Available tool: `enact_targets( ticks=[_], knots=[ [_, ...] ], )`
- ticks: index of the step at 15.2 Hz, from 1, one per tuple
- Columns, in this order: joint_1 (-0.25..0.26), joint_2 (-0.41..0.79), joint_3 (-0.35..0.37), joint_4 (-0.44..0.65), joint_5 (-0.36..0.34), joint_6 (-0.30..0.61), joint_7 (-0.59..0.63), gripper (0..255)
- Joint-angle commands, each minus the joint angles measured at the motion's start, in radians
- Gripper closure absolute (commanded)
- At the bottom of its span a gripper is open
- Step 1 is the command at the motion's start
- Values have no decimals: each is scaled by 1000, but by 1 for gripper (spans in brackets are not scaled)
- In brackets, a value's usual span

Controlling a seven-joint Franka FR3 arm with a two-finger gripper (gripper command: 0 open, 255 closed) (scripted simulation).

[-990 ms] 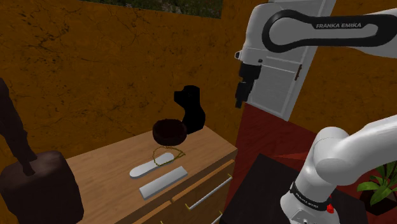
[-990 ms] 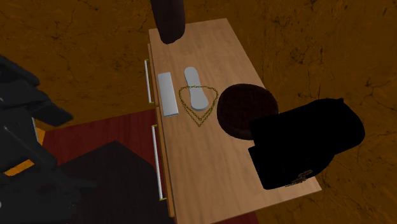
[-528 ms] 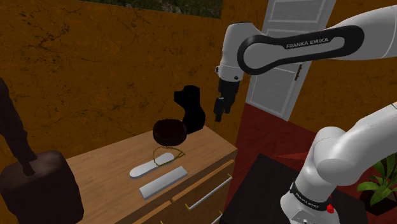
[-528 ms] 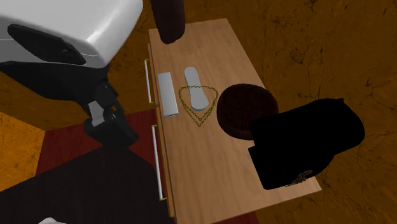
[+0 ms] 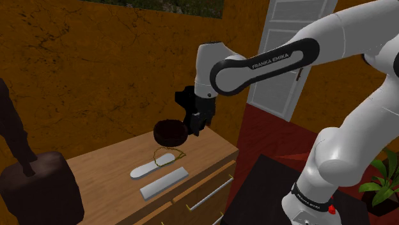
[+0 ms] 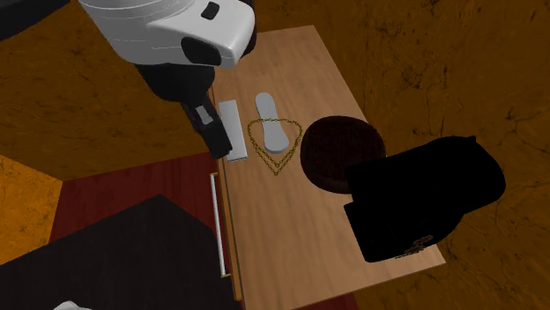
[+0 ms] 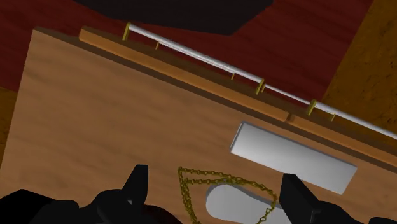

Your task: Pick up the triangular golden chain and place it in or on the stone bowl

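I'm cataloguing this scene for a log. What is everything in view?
wooden dresser: one, light brown, by the orange wall
triangular golden chain: one, gold, dresser top, looped around the oval's end
round dark brown bowl: one, next to the chain
flat grey oval: one, beside the bar
flat grey bar: one, at the drawer edge
black boot-shaped object: one, beside the bowl
white door: one, behind the arm
white arm: one
black gripper: one, open, above the chain
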State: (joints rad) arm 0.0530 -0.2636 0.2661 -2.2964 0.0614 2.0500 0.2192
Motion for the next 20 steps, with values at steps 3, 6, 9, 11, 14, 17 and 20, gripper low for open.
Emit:
enact_targets(
  ticks=[3, 6, 9, 11, 14, 17, 20],
  knots=[
    [5, 155, 49, 68, -54, 77, 97, 0],
    [15, 275, 72, 137, -111, 115, 173, 0],
    [36, 398, 82, 220, -176, 139, 249, 0],
    [56, 481, 82, 282, -218, 147, 296, 0],
    [93, 605, 71, 386, -276, 148, 358, 0],
    [136, 730, 54, 505, -324, 138, 407, 0],
    [152, 780, 44, 546, -340, 142, 422, 0]
  ],
)
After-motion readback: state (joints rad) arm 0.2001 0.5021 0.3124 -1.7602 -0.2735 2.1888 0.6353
